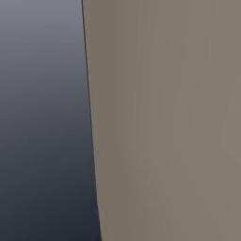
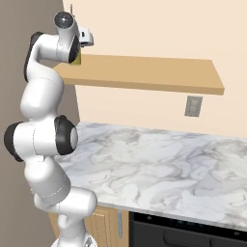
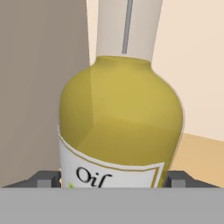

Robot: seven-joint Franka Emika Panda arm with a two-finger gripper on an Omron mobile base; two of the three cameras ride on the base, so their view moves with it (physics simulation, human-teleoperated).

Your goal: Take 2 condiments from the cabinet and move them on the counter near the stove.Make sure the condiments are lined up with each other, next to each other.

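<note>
At the left end of the wooden shelf (image 2: pixel 144 72), the arm reaches up so that the gripper (image 2: pixel 79 50) sits at the yellow bottle (image 2: pixel 77 59), which stands on the board close to the grey-brown side wall (image 2: pixel 19 29). In the hand view the yellow bottle (image 3: pixel 120 127), its white label reading "Oil", stands between the two dark fingertips (image 3: pixel 47 179), one on each side; whether they press on the glass I cannot tell. Below lies the marble counter (image 2: pixel 159 164).
</note>
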